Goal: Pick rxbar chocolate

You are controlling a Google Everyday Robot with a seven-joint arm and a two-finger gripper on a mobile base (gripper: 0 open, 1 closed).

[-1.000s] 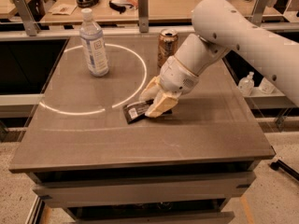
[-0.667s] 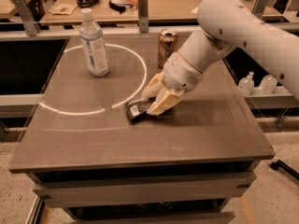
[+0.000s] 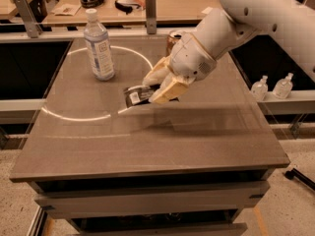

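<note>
The rxbar chocolate [image 3: 137, 95] is a flat black wrapper with a small white label at its left end. My gripper [image 3: 157, 86], with cream-coloured fingers, is shut on the bar's right part. It holds the bar roughly level, a little above the middle of the brown table [image 3: 147, 141]. A faint shadow lies on the table under it. The right half of the bar is hidden between the fingers.
A clear plastic bottle [image 3: 99, 47] stands at the table's back left. A copper-coloured drink can [image 3: 173, 37] stands at the back, mostly hidden behind my arm. A white arc [image 3: 74, 117] is marked on the tabletop. Two small bottles [image 3: 270, 86] sit on a ledge to the right.
The gripper has risen from the tabletop with the bar in it. Before, the bar lay on the table under the fingers. The view has not shifted.
</note>
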